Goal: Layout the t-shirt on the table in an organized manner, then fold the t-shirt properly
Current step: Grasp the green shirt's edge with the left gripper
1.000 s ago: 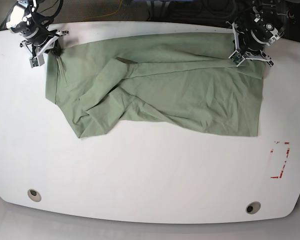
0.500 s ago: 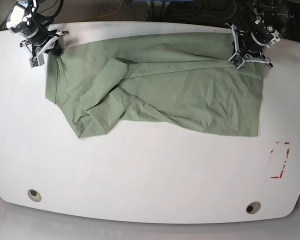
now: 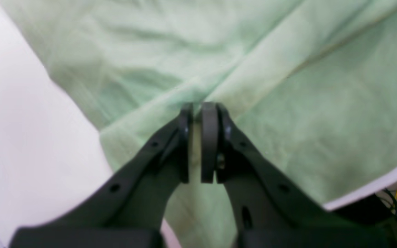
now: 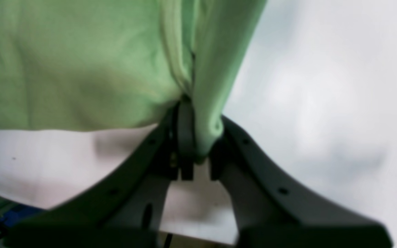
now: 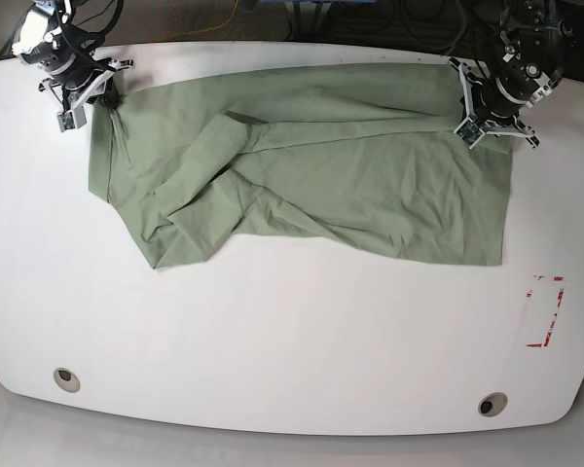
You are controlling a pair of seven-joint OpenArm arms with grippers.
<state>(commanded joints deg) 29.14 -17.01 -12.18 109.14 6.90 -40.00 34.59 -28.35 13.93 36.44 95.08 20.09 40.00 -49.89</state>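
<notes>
Beyond the far edge lay a dark floor [image 5: 273, 19] strewn with black cables [image 5: 409, 24] and one yellow wire [image 5: 236, 12]

Each matte black plastic gripper [image 3: 198, 110] [image 4: 198, 137] has two curved arms dotted with small screw holes, ending in flat rounded pads; white brackets [image 5: 496, 92] ring the wrists.

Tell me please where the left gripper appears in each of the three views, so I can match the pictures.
Base view: left gripper at upper right, on the t-shirt's far corner.
Left wrist view: centre, jaws shut on a raised fold of the t-shirt.
Right wrist view: not in it; that gripper is the right one.
Shared landmark: the white table beside the green cloth.
</notes>
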